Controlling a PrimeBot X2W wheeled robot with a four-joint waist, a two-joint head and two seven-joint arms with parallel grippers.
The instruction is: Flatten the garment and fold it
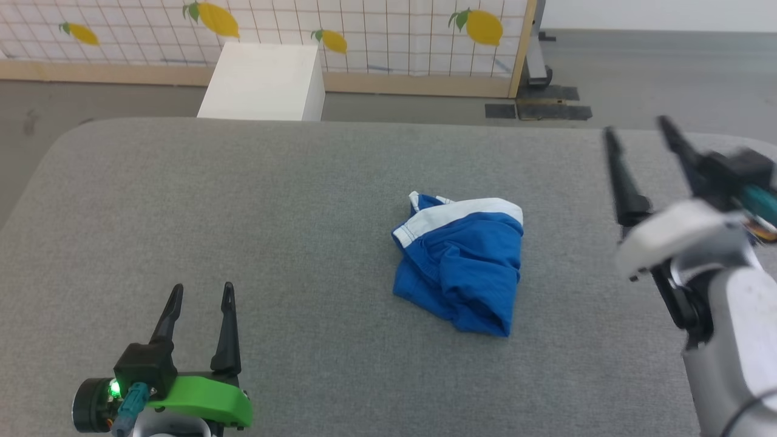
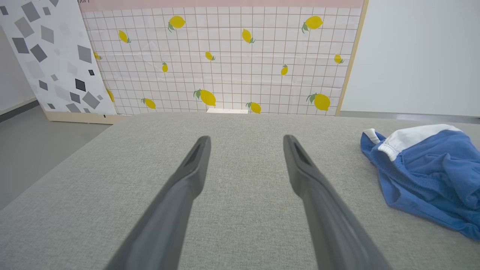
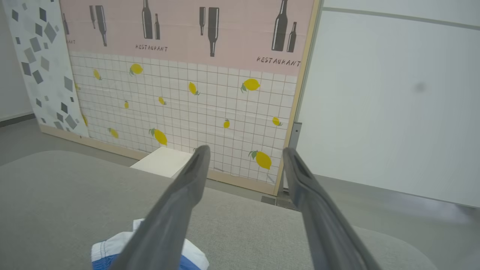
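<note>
- between the two dark fingers of the left gripper [image 1: 202,288] there is a wide gap, and nothing is in it but grey table [image 1: 243,212].
- between the two dark fingers of the right gripper [image 1: 636,125] the gap is wide too, and they hold nothing.
- the left gripper sits low over the near left part of the table. its fingers point at the far edge. its wrist has a bright green part with a small green light.
- the right gripper is up over the right side of the table. its fingers point up and lean a bit left. it looks blurry, and its pale forearm [image 1: 728,340] comes up from the near right corner.
- the garment [image 1: 467,267] lies in a crumpled heap on the table, a bit right of the middle. it is between the two grippers and touches neither. it is blue with a white band along its far edge.
- a small white tab [image 2: 370,135] sticks out at its far left corner, too small to read.
- the word "restaurant" can be read two times on the pink panel [image 3: 225,26], under dark bottle shapes.
- count: one garment, two grippers with two fingers each, one white box [image 1: 264,79] on the floor past the table, one screen with lemons [image 1: 376,30].
</note>
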